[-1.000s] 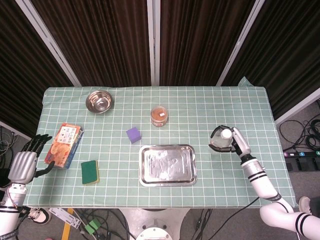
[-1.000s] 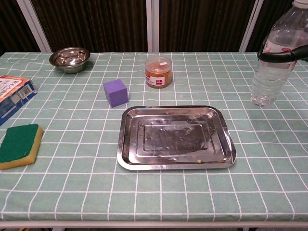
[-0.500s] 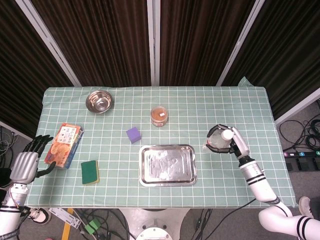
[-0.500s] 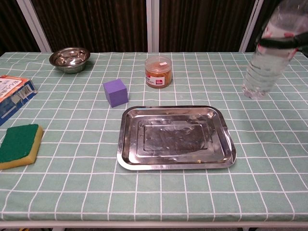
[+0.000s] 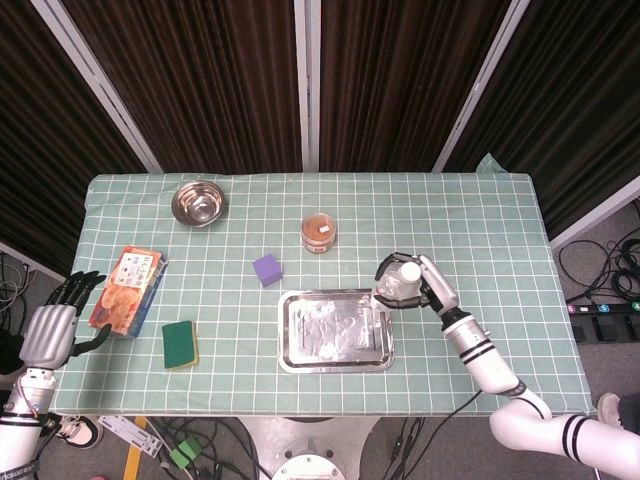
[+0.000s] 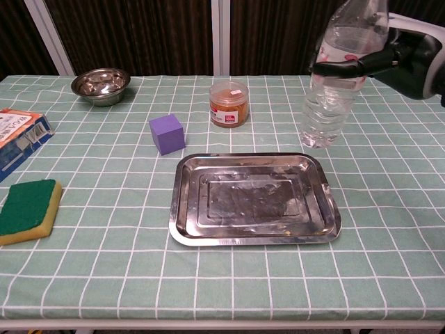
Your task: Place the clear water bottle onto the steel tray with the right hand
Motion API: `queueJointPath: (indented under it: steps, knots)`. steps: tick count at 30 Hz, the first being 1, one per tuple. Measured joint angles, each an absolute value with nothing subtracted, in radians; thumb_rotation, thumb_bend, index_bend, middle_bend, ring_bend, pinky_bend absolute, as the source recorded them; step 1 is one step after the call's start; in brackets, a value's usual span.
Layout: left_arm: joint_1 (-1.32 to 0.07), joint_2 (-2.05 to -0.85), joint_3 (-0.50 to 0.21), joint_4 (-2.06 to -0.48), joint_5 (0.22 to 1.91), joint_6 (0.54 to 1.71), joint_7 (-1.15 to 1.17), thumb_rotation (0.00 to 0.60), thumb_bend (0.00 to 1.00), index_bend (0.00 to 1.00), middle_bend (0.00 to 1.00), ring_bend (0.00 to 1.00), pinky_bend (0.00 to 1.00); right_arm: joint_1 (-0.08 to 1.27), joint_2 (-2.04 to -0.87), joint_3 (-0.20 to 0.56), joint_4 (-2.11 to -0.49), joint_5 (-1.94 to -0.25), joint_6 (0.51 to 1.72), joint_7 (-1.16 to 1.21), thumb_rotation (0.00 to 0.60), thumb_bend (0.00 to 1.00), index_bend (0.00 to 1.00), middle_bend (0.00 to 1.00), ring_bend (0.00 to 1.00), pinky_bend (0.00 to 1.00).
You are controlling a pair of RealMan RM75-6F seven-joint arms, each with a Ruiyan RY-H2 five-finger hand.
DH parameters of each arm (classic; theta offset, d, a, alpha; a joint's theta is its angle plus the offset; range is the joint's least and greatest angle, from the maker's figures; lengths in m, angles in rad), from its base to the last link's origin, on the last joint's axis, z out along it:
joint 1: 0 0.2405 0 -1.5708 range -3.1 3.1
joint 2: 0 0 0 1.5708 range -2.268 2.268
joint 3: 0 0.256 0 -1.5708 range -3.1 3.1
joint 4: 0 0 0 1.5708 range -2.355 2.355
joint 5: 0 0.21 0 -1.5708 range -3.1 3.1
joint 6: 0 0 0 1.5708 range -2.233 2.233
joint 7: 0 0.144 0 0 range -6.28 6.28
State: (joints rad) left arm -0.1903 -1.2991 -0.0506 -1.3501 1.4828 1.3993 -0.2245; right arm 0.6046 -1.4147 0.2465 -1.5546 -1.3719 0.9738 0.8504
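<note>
My right hand [image 5: 420,283] [image 6: 403,59] grips the clear water bottle [image 6: 336,76] [image 5: 398,286] around its upper part. The bottle hangs upright in the air, its base just past the far right corner of the steel tray [image 6: 254,198] [image 5: 335,329]. The tray lies flat and bare at the table's front middle. My left hand [image 5: 52,325] is open off the table's left edge, holding nothing; the chest view does not show it.
A purple cube [image 6: 167,133] and an orange-filled jar [image 6: 229,103] stand just behind the tray. A steel bowl [image 6: 101,84] sits at the back left. A snack box [image 5: 128,289] and a green sponge [image 6: 26,210] lie on the left side.
My right hand has carried the bottle leftward from the table's right side to the tray's far right corner. The left hand has barely moved.
</note>
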Motion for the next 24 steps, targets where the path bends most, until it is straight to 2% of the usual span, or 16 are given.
queueJointPath:
  steps: [7, 15, 24]
  knots:
    - [-0.193, -1.303, -0.048, -1.346, 1.487, 1.392, -0.227, 0.600, 0.32, 0.19, 0.21, 0.11, 0.19, 0.550, -1.358, 0.243, -1.565, -1.350, 1.011, 0.848, 0.600, 0.17, 0.77, 0.58, 0.39, 0.42]
    - [-0.188, -1.296, -0.053, -1.357, 1.479, 1.401, -0.219, 0.600, 0.32, 0.18, 0.21, 0.11, 0.19, 0.593, -1.436, 0.227, -1.576, -1.389, 0.981, 0.815, 0.600, 0.17, 0.77, 0.58, 0.39, 0.42]
    - [-0.187, -1.302, -0.049, -1.335, 1.483, 1.394, -0.249, 0.600, 0.32, 0.19, 0.21, 0.11, 0.19, 0.519, -1.325, 0.230, -1.548, -1.361, 1.044, 0.853, 0.600, 0.17, 0.77, 0.58, 0.39, 0.42]
